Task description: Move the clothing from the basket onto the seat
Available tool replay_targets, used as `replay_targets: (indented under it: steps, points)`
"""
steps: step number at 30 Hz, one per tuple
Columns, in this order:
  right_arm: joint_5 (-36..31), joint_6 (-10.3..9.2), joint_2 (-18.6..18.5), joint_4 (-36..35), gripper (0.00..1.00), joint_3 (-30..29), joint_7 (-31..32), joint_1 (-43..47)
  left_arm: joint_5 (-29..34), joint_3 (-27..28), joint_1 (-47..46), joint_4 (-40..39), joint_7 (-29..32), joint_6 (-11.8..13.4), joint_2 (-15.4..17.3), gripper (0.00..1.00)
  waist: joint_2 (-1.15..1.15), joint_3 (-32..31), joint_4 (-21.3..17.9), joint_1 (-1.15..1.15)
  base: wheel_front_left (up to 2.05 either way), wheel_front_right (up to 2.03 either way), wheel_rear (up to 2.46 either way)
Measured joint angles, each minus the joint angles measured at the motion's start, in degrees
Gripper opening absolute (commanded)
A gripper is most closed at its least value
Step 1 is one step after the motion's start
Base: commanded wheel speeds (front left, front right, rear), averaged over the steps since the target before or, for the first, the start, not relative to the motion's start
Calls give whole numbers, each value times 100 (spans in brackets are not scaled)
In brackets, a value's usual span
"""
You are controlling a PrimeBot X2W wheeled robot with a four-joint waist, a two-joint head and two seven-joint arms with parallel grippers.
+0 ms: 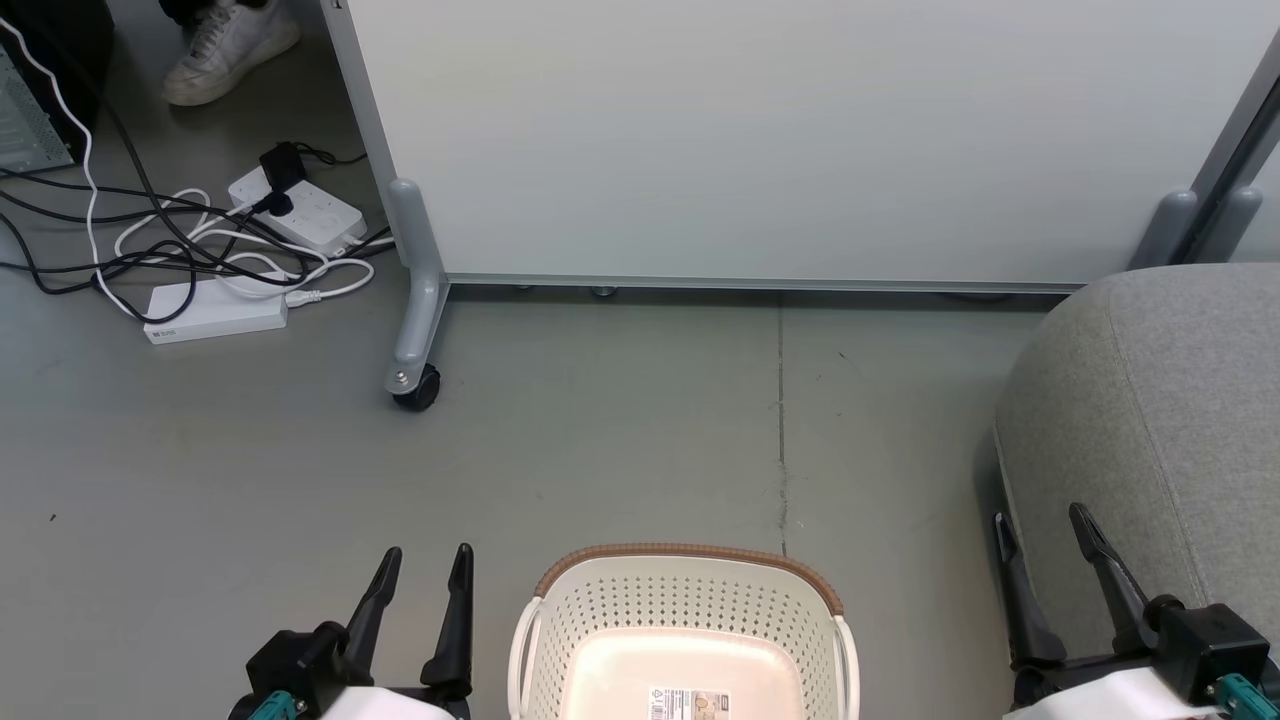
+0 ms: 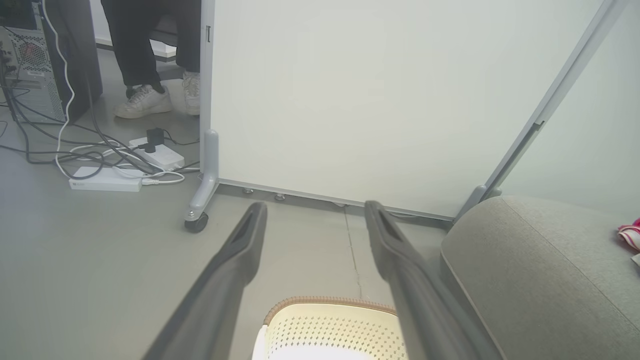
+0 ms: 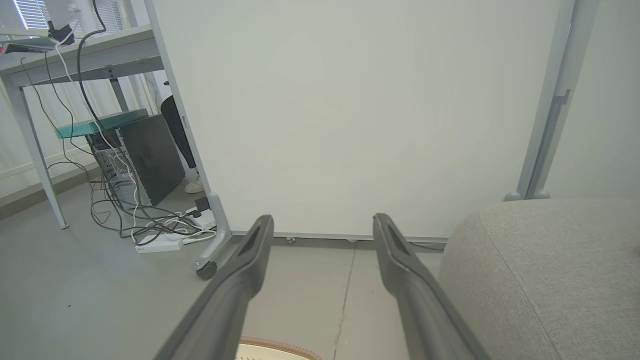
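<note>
The basket [image 1: 690, 598] shows a bare, labelled bottom, so the task looks about done. To the basket's right, the clothing [image 2: 631, 234] lies on the seat [image 1: 1160, 400]. The left end effector [image 1: 428, 556] and right end effector [image 1: 1040, 520] flank the basket, spread and empty.

The floor [image 1: 600, 430] is grey and smooth, with a thin line [image 1: 781, 400] down it. A big pale panel [image 1: 800, 130] stands on it on a small black wheel [image 1: 417, 390]. Left of it lie white power strips [image 1: 215, 312] and tangled cables [image 1: 200, 245], near a person's white shoe [image 1: 228, 50]. A grey desk [image 3: 85, 52] and a dark computer [image 3: 150, 155] stand behind.
</note>
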Motion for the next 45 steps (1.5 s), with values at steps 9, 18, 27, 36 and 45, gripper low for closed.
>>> replay_targets:
  steps: [9, 18, 27, 36, 45]
  points:
    - [-11, 0, 25, 65, 0, 42, 5, 41, -80, 0, 34, 110, 1, 5, -7, 0, 0, 3, 29, 0, 0, 0, 0]
    - [539, 0, 85, 318, 0, 13, 155, 158, -537, 66, 178, 337, 187, -3, -22, 0, 0, 4, -1, 0, 0, 0, 0]
    - [1493, 0, 81, 333, 0, -132, 371, 62, -1337, 245, -53, 392, 463, -65, -22, 0, 0, 6, -46, 0, 0, 0, 0]
    - [2341, 0, 78, 352, 0, -263, 548, -44, -2051, 404, -275, 453, 714, -140, -22, 0, 0, 8, -92, 0, 0, 0, 0]
    - [3106, -1, 75, 371, 0, -354, 724, -149, -2697, 554, -476, 520, 956, -200, -20, 0, 0, 9, -137, 0, 0, 0, 0]
